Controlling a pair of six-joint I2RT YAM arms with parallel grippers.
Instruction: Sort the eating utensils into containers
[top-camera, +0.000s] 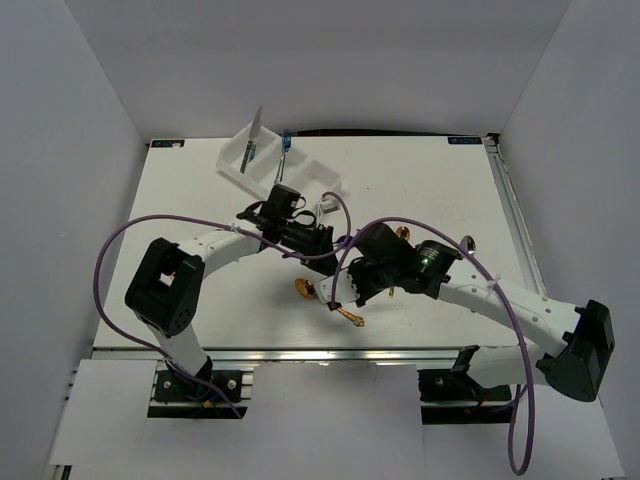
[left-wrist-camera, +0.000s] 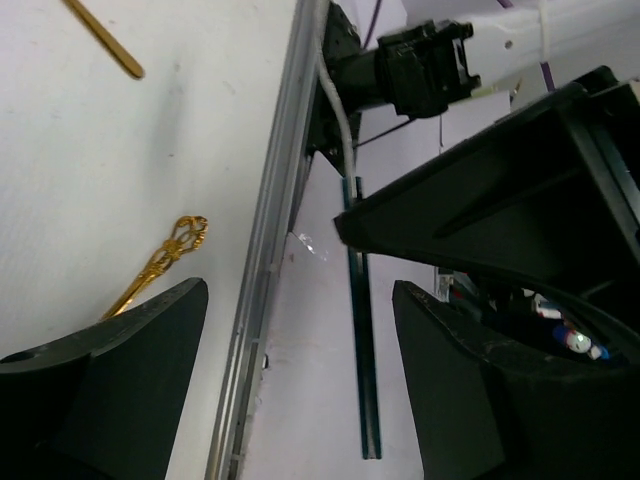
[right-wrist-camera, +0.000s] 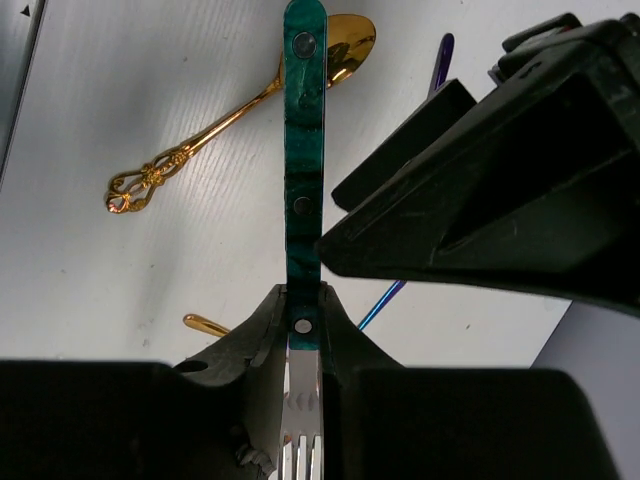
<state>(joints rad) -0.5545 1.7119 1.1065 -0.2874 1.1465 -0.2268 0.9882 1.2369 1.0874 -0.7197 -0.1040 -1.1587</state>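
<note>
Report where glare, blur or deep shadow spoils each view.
Top external: even light, white table nearly washed out, soft shadows under the arms. Left wrist: the left gripper is featureless black, the ornate gold handle crisp. Right wrist: glare on the gold spoon's bowl; the green-handled fork sharp, right gripper underexposed.

White table (top-camera: 180, 210), white divided tray (top-camera: 232, 160) at far left, ornate gold spoon (right-wrist-camera: 225, 122) near front edge
</note>
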